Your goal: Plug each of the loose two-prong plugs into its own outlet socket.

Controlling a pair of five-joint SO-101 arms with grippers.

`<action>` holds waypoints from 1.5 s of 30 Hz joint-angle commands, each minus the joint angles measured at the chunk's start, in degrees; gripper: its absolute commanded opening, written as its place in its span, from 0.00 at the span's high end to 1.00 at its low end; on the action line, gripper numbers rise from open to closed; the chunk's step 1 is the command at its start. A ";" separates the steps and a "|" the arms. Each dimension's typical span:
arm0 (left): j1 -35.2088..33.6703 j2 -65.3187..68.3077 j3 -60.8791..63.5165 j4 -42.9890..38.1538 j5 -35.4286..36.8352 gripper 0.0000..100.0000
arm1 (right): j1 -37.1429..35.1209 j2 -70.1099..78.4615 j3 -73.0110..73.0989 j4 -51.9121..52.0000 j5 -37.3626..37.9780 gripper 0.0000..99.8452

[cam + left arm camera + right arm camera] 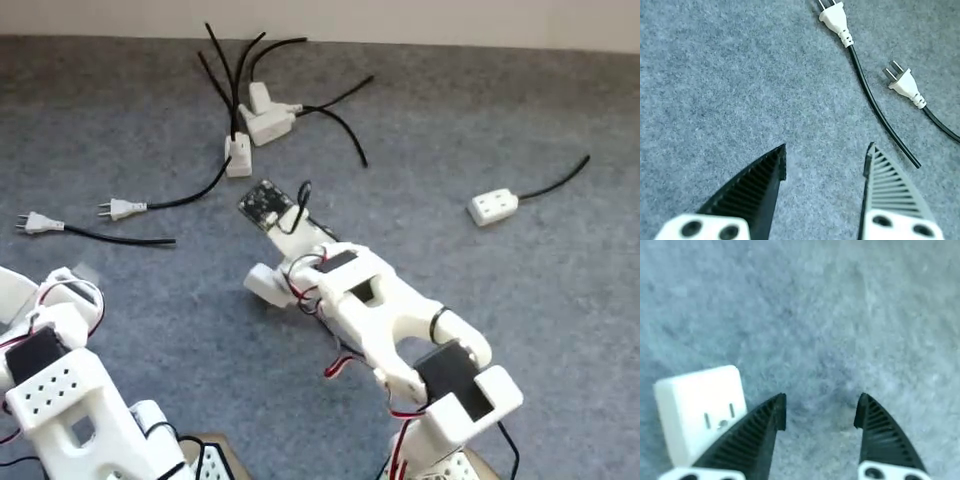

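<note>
Two loose white two-prong plugs (122, 208) (38, 223) lie on the grey carpet at the left, each on a black cord. In the left wrist view both plugs (834, 17) (905, 85) lie some way ahead of my left gripper (826, 146), which is open and holds nothing. A white outlet socket (700, 410) with two slots sits just beside one finger of my right gripper (822, 396); that gripper is open over bare carpet. In the high view this socket looks like the white block (268, 283) by the right arm (350, 290).
Another white socket (493, 207) on a black cord lies at the right. A cluster of sockets and cords (262, 120) lies at the back, with one socket (238, 155) nearer. The left arm (50, 370) stands at the front left.
</note>
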 commanded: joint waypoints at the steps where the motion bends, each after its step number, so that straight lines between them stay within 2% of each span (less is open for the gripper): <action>1: -0.04 -0.92 -0.40 -0.97 0.18 0.74 | 1.10 -0.57 -1.63 0.66 2.55 0.78; 7: -0.04 -0.92 -0.31 -1.05 0.09 0.74 | 3.65 -1.01 -2.77 0.92 2.64 0.78; 10: -0.04 -0.92 -0.31 -1.05 0.09 0.74 | 3.47 -1.36 -5.23 6.02 2.46 0.78; 13: -0.04 -0.92 -0.31 -1.05 0.18 0.74 | -0.40 -5.76 -6.20 10.77 2.37 0.78; 17: -0.04 -0.92 -0.40 -1.05 0.18 0.74 | -4.79 -14.64 -1.01 11.74 2.29 0.78; 24: -0.22 -0.92 -0.40 -1.05 0.18 0.74 | -9.19 -14.81 4.97 5.93 -0.70 0.78; 28: -0.31 -0.92 -0.40 -1.05 0.09 0.74 | -8.84 -8.40 2.07 5.76 -0.44 0.78; 35: -0.31 -0.92 -0.40 -1.05 0.09 0.74 | -3.65 1.80 -4.97 6.02 -0.44 0.78; 39: -0.31 -0.92 -0.40 -1.05 0.09 0.74 | -2.07 2.68 -5.67 6.02 -0.35 0.78; 45: -0.31 -0.92 -0.40 -1.05 0.00 0.74 | 0.13 2.59 -5.67 6.02 4.48 0.78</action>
